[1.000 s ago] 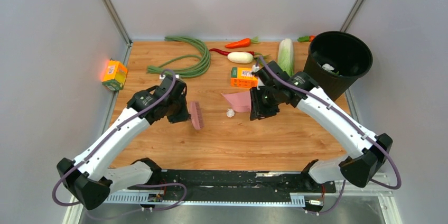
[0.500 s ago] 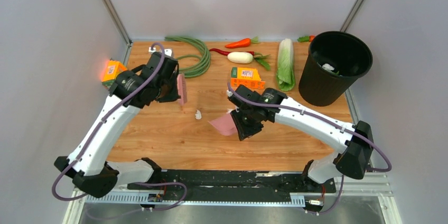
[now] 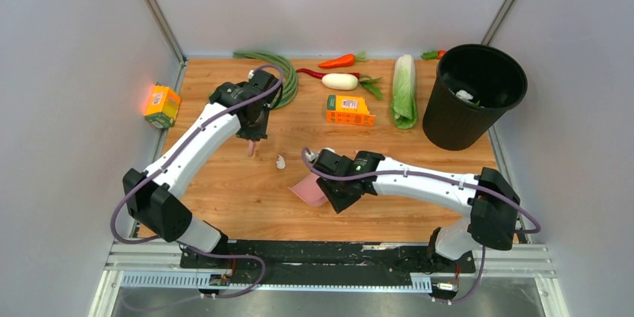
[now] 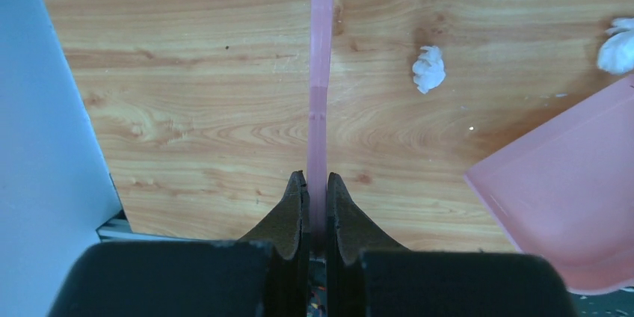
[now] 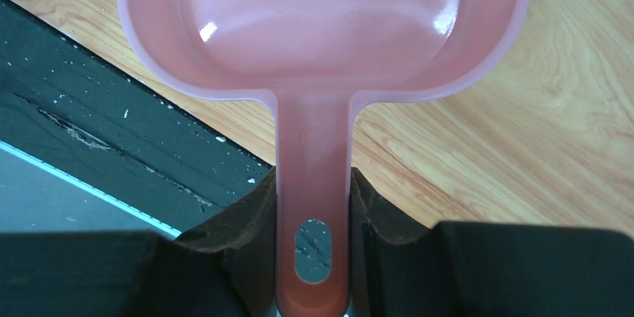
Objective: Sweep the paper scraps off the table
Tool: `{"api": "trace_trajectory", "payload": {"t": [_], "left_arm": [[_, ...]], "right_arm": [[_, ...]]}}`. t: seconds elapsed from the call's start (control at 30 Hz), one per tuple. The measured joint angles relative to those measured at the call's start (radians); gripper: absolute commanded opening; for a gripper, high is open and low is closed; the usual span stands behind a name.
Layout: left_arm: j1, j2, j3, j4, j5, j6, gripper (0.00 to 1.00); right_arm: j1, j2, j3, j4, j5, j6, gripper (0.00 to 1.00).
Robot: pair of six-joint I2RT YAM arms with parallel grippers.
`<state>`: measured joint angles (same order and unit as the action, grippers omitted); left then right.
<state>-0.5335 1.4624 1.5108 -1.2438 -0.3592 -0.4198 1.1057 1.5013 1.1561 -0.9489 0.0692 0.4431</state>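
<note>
1. On the light-brown wood-grain table (image 3: 224, 197), near its middle, a tiny crumpled white paper scrap (image 3: 280, 161) lies in the open, touching nothing.
2. The left gripper (image 4: 315, 190) has its jaws pressed together on the thin handle of a pink plastic brush (image 4: 321, 70), which the left wrist camera sees edge-on. The brush hangs just left of the scrap and apart from it.
3. In the left wrist view a second white wad (image 4: 617, 48) shows at the right edge of the picture, beyond the first scrap and near the far corner of the pan.
4. The right gripper (image 5: 312, 182) is clamped on the flat handle of a pink plastic dustpan (image 5: 321, 25). The pan lies on the near side of the scrap, close to the table's front edge. Whether its lip touches the wood cannot be told.
5. A round black plastic bin (image 3: 448, 119) stands at the far right corner, well apart from the scrap, with a white lump (image 3: 465, 95) inside it.
6. Toy vegetables and an orange carton (image 3: 348, 110) lie along the far side.
</note>
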Motion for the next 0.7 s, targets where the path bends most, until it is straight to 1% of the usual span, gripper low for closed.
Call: {"api": "trace_trajectory", "payload": {"t": [0.13,0.27,0.4,0.7], "left_arm": [[0.000,0.052,-0.036,0.031,0.017,0.042,0.00],[0.000,0.068,-0.051,0.041,0.061,0.065,0.00],[0.000,0.069,-0.060,0.062,0.124,0.077,0.00],[-0.001,0.059,-0.128,0.087,0.283,0.115,0.00]], "right_arm": [[0.034,0.017,-0.034,0.064,0.009,-0.031,0.00],[0.037,0.029,-0.061,0.110,0.011,-0.053,0.00],[0.037,0.056,-0.064,0.155,0.012,-0.069,0.00],[0.037,0.122,-0.064,0.227,0.016,-0.137,0.00]]}}
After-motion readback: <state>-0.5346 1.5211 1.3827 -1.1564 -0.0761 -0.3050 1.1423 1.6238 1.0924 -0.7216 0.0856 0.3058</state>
